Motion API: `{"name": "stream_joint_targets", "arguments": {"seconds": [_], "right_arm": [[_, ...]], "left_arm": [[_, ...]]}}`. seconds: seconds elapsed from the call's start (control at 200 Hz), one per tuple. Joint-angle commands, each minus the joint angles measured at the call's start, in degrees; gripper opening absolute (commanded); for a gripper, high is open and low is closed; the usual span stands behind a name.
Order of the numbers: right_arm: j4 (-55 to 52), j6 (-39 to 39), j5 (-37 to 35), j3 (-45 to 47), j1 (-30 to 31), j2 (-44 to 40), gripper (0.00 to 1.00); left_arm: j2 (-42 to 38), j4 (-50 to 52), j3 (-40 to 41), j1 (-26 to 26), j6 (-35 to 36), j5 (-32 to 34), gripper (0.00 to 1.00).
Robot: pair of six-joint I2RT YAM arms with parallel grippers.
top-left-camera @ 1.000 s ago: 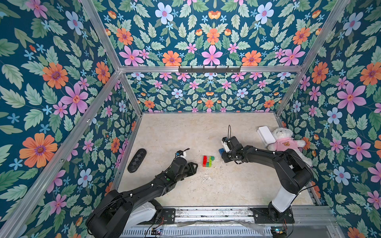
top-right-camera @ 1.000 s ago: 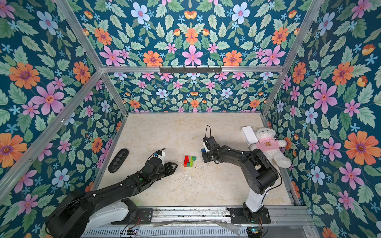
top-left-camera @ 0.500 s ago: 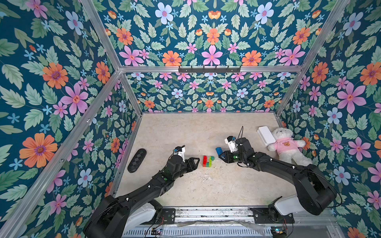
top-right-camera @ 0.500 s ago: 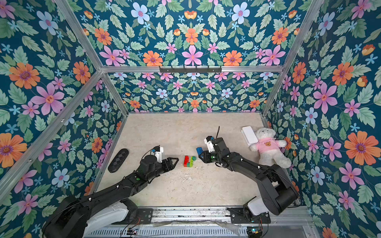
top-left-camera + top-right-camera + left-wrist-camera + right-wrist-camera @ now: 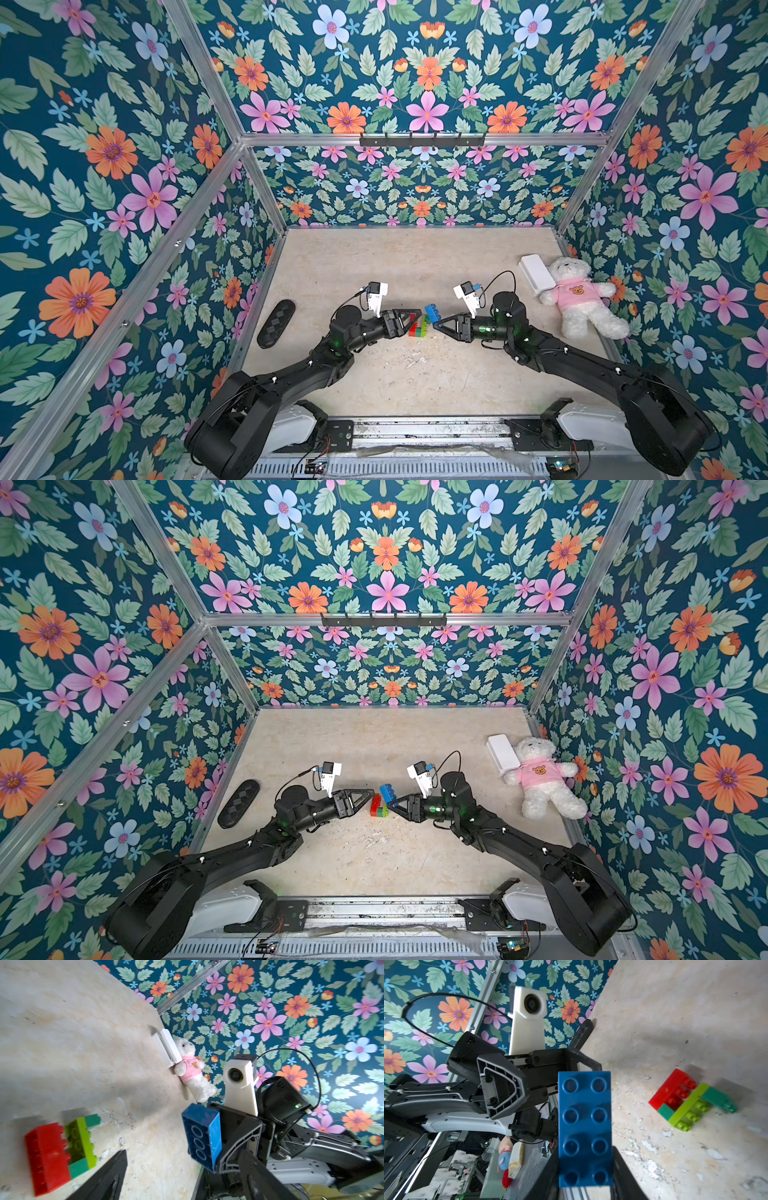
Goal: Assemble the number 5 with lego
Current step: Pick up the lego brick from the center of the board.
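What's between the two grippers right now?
The joined red, lime and dark-green bricks lie between the left gripper and the right gripper, which holds a blue brick; both top views show it.

Glossy, smooth hard plastic on the blue brick (image 5: 584, 1126) and the red brick (image 5: 47, 1157); fluffy, soft plush on the teddy (image 5: 579, 295); matt, scuffed, stone-like table (image 5: 415, 382).

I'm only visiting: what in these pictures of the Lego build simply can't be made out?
Both top views: the left gripper overlaps the brick stack on its red side; whether they touch cannot be told.
Left wrist view: the red brick is blurred, its studs smeared.
Right wrist view: the blue brick hides where the right gripper clamps it.
Both top views: the black oval thing is too small to identify.
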State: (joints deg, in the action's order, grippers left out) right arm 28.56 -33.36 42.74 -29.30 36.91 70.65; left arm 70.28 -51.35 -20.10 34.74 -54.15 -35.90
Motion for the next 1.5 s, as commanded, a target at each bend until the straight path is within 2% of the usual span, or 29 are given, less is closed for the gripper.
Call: {"name": "stream_joint_targets", "arguments": {"seconds": [0.0,0.14,0.515,0.685,0.81,0.85,0.955,1.01,1.1,1.275,1.495], "right_arm": [[5.21,-2.31,1.94,0.44,1.02,-0.56,0.31],[9.61,-4.97,3.63,1.5,1.46,-0.9,0.31],[15.68,-8.77,6.23,2.22,2.54,-0.73,0.31],[16.24,-9.18,6.32,2.4,2.64,-0.56,0.31],[16.15,-9.35,6.18,2.4,2.64,-0.37,0.33],[16.0,-9.44,6.05,2.4,2.63,-0.48,0.36],[12.63,-8.02,3.88,1.98,2.64,-1.41,0.55],[9.33,-6.32,2.51,1.49,2.65,-2.59,0.59],[1.03,-2.93,-2.03,0.54,2.63,-5.9,0.61],[-19.37,4.64,-18.16,-3.11,4.15,-12.5,0.62],[-31.12,9.0,-38.24,-8.09,14.68,-12.93,0.62]], "left_arm": [[1.24,-8.76,-0.75,1.23,-1.57,-3.47,0.88],[2.53,-9.55,-1.42,2.45,-1.47,-3.43,0.86],[5.48,-18.71,-1.58,3.09,-5.67,-5.19,0.7],[5.4,-20.2,-1.61,3.56,-6.24,-5.5,0.5],[5.1,-19.76,-1.56,3.84,-6.06,-5.41,0.28],[5.12,-19.75,-1.44,3.9,-5.97,-5.41,0.24],[5.06,-19.04,-1.44,3.93,-5.97,-5.01,0.19],[4.91,-17.34,-1.61,3.9,-5.32,-4.35,0.19],[4.3,-12.95,-2.05,3.91,-3.67,-3.01,0.19],[3.5,-4.14,-3.01,3.92,-0.62,-0.74,0.18],[4.49,-1.29,-2.58,3.9,-0.29,1.29,0.2]]}}
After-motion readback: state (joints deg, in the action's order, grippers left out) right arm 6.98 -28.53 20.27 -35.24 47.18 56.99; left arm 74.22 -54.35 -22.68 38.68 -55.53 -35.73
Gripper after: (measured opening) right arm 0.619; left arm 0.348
